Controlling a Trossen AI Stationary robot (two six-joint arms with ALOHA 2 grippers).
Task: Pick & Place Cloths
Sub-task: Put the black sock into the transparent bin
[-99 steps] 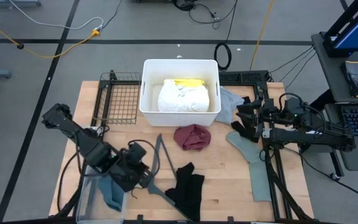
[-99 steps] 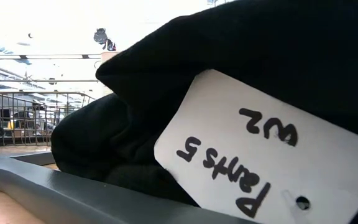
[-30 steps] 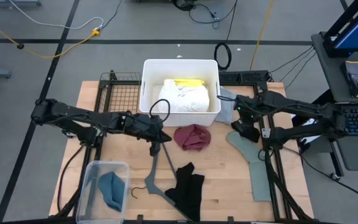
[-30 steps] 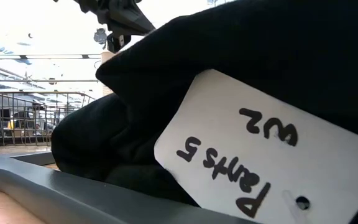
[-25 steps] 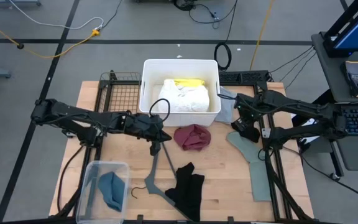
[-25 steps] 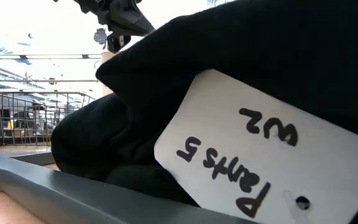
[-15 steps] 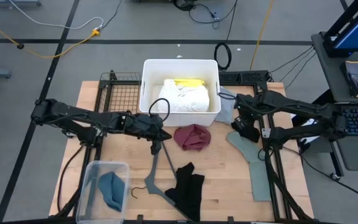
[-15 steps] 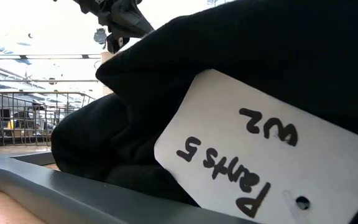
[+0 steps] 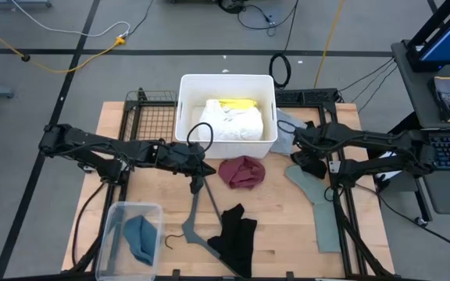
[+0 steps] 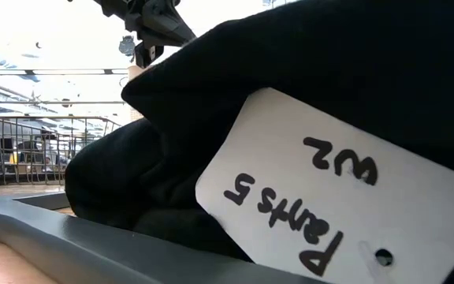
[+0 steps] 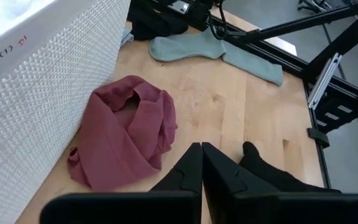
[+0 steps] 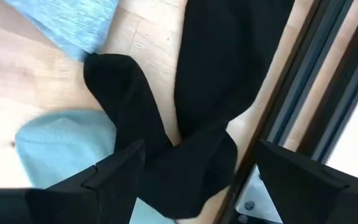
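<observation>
A white bin [image 9: 184,133] at the table's far middle holds a white cloth [image 9: 231,121] and a yellow cloth [image 9: 237,102]. A maroon cloth [image 9: 241,172] lies crumpled on the table in front of it. My left gripper [image 9: 201,168] hovers shut just left of the maroon cloth [image 11: 126,134], over the top of a grey hanger [image 9: 196,204]. My right gripper [image 12: 201,149] stands open over a black cloth [image 12: 210,93] by the right rail, between a pale grey cloth [image 9: 287,129] and a sage-green cloth [image 9: 323,203]. Another black cloth [image 9: 237,238] lies near the front edge.
A clear tub [image 9: 114,234] at the near left holds a teal-blue cloth [image 9: 139,238]. A wire rack [image 9: 147,125] stands left of the bin. Black frame rails [image 9: 342,211] run along the right side. A tagged black cloth [image 10: 329,95] fills the low view.
My right gripper has shifted a little toward the table's near edge, over the black cloth by the right rail. The cloths and the hanger lie as before.
</observation>
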